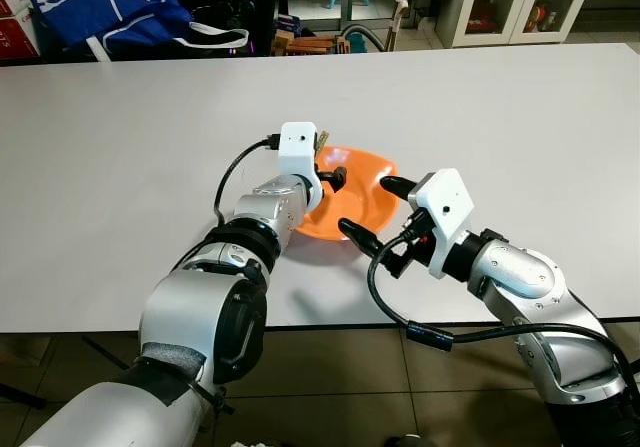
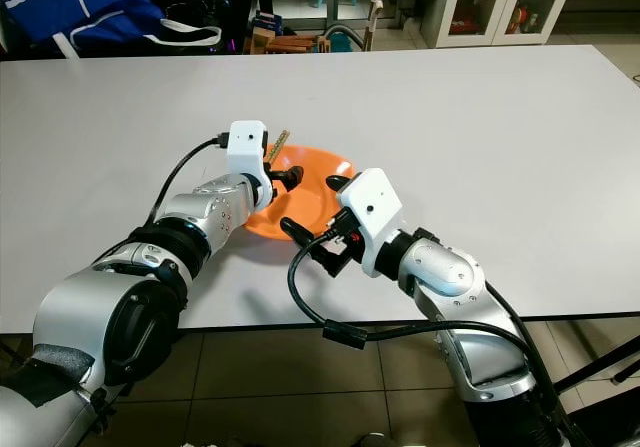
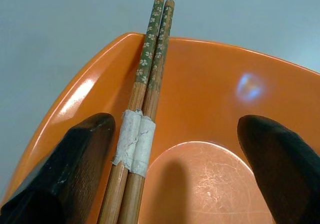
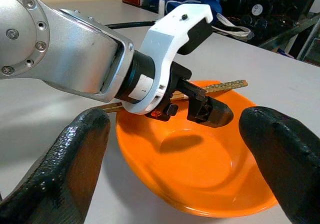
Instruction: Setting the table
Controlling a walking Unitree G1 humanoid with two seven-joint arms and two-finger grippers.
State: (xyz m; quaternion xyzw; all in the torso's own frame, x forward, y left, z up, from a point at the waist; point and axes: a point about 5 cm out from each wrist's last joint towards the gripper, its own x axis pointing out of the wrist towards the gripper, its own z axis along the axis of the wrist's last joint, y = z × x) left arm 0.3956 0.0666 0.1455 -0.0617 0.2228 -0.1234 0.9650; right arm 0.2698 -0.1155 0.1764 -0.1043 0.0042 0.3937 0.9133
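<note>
An orange bowl (image 1: 368, 179) sits on the white table (image 1: 520, 117), a little in from its near edge. A taped pair of wooden chopsticks (image 3: 148, 76) with green flowered ends lies across the bowl's far rim. My left gripper (image 3: 175, 149) is open, lowered into the bowl. The chopsticks run between its fingers, close beside one finger (image 3: 75, 159). My right gripper (image 1: 375, 209) is open at the bowl's near right side, one black finger at the right rim and one at the near rim. In the right wrist view the bowl (image 4: 210, 179) lies between those wide-spread fingers.
A blue bag (image 1: 110, 12) lies beyond the table's far left edge. A white glass-door cabinet (image 1: 510, 2) stands at the back right, and wooden items (image 1: 310, 42) sit behind the far edge. The table's near edge (image 1: 330, 323) runs beneath both forearms.
</note>
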